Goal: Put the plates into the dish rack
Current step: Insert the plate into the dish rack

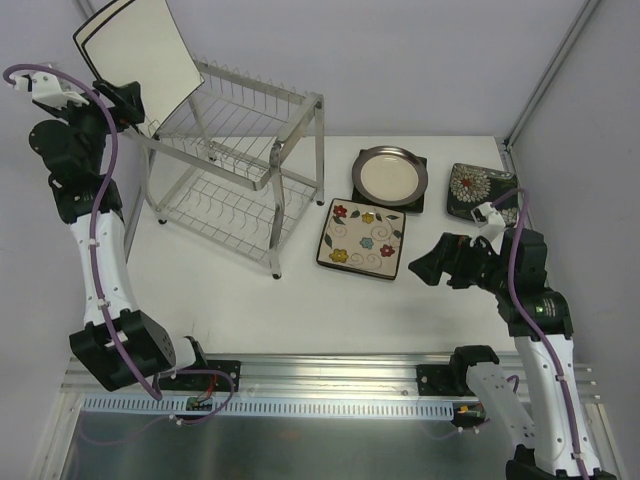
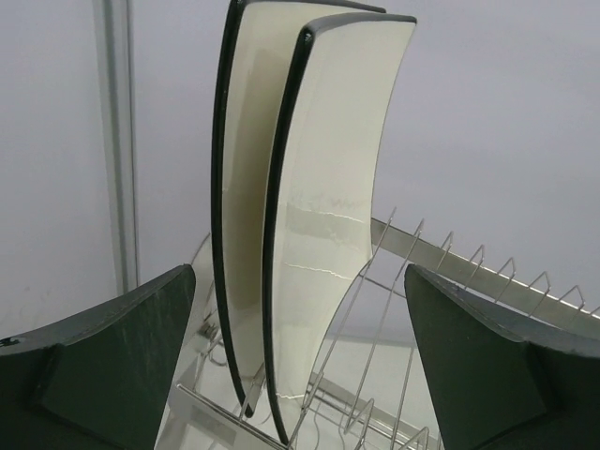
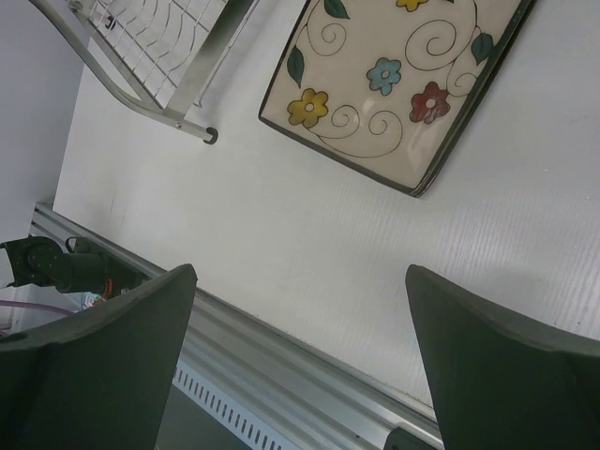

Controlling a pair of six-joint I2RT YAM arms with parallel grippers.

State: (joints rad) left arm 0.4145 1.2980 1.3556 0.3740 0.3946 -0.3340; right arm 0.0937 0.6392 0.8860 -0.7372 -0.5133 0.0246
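Note:
Two white square black-rimmed plates (image 1: 135, 50) stand on edge in the left end of the top tier of the silver dish rack (image 1: 298, 122). In the left wrist view the nearer plate (image 2: 328, 216) and the one behind it (image 2: 246, 187) sit in slots of the rack (image 2: 469, 267). My left gripper (image 1: 140, 110) (image 2: 300, 270) is open just beside them, touching neither. On the table lie a cream flowered plate (image 1: 362, 238) (image 3: 394, 84), a round grey-rimmed plate (image 1: 390, 175) on a dark square plate (image 1: 414, 206), and a dark plate with white blooms (image 1: 480, 190). My right gripper (image 1: 420, 262) (image 3: 300, 272) hangs open and empty, right of the flowered plate.
The rack's lower tier (image 1: 225, 215) holds nothing. One rack foot (image 3: 211, 136) stands on the white table near the flowered plate. An aluminium rail (image 3: 281, 366) runs along the table's near edge. White walls close in the left, back and right sides.

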